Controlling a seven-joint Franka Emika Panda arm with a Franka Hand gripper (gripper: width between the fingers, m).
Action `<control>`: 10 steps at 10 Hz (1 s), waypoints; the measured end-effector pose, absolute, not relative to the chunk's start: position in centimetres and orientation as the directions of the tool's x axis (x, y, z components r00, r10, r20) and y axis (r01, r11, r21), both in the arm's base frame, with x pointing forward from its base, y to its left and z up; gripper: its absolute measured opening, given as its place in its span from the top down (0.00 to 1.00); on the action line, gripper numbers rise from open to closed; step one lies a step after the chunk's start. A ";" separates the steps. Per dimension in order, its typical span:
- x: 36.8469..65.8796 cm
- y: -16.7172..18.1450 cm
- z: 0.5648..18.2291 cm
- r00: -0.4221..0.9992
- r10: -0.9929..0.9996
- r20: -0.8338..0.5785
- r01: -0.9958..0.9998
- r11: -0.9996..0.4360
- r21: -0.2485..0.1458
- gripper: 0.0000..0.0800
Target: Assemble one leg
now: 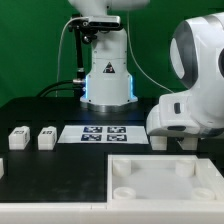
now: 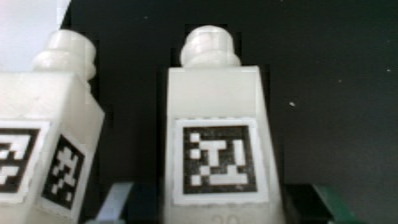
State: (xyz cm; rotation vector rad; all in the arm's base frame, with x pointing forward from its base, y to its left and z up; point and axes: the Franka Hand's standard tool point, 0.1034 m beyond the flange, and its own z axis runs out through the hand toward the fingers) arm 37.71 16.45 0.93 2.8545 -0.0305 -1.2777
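In the wrist view a leg [image 2: 217,120], a white block with a peg at its far end and a black-and-white tag on its upper face, lies between my fingers. My gripper [image 2: 221,208] is closed on the leg. A second identical leg [image 2: 43,140] lies right beside it. In the exterior view my gripper [image 1: 183,143] is low over the table at the exterior view's right, and one of these legs [image 1: 158,141] shows just beside it. Two more legs [image 1: 18,137] [image 1: 46,137] stand at the exterior view's left.
The marker board [image 1: 103,133] lies on the black table in the middle. The large white square panel [image 1: 150,195] with corner sockets lies at the front, close below my gripper. The arm's base [image 1: 107,80] stands at the back.
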 end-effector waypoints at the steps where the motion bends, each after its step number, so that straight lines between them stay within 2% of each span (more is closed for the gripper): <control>1: 37.7 16.5 0.9 0.666 -0.024 -0.746 -0.012 -1.000 0.021 0.64; 5: 37.8 16.4 1.1 0.666 -0.022 -0.746 -0.010 -1.000 0.021 0.64; 6: 38.8 15.9 2.5 0.675 -0.004 -0.738 0.006 -1.000 0.010 0.64; 8: 42.2 13.3 7.0 0.723 0.052 -0.689 0.040 -0.999 -0.033 0.64; 10: 45.3 11.5 11.8 0.796 0.078 -0.600 0.059 -0.997 -0.050 0.64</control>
